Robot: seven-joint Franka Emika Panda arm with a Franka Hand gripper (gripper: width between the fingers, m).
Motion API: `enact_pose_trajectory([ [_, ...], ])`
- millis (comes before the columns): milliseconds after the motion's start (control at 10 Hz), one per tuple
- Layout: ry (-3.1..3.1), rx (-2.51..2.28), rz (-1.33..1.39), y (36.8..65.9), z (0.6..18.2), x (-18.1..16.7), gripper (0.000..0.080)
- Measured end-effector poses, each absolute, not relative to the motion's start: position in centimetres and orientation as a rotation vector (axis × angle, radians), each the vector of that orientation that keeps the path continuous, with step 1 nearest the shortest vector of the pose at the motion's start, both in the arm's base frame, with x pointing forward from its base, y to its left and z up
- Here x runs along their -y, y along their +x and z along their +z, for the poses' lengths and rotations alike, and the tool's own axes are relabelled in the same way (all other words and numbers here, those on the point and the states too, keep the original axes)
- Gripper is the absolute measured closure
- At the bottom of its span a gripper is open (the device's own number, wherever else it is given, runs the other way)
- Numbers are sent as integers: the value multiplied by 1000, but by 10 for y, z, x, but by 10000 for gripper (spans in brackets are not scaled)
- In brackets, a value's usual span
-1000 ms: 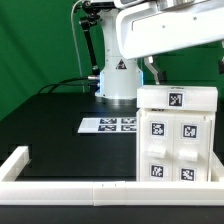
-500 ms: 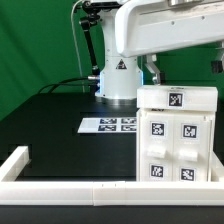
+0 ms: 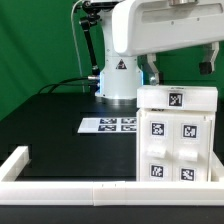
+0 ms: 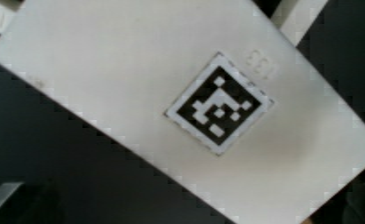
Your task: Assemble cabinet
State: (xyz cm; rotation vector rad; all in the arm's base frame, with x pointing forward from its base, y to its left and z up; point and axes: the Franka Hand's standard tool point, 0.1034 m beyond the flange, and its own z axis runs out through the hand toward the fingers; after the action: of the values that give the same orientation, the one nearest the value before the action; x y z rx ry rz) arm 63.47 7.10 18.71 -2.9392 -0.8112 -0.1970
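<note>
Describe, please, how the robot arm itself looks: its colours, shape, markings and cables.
The arm is glossy white, with bulky, rounded shells. Its base column carries a dark triangular sticker. A black cable leads away from the base. Dark parts hang under the upper link; what they are is unclear.

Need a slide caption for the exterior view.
Panda arm above the tagged white cabinet on black table, marker board beside it.

we've got the cabinet (image 3: 177, 135) on the table (image 3: 50, 125) at the exterior view's right | marker board (image 3: 108, 125) flat on the table, left of it and further back | arm base (image 3: 117, 82) behind the board | border rail (image 3: 70, 189) along the front, before both
</note>
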Motion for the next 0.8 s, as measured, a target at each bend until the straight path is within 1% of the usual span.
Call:
enact_pose_trajectory([
  [100, -2925, 869, -199, 635, 187, -70, 2],
  [200, -2842, 1175, -203, 634, 186, -69, 2],
  [400, -2743, 1434, -198, 633, 184, -69, 2],
  [500, -2646, 1648, -179, 631, 183, -68, 2],
  [800, -2487, 1926, -173, 631, 182, -68, 2],
])
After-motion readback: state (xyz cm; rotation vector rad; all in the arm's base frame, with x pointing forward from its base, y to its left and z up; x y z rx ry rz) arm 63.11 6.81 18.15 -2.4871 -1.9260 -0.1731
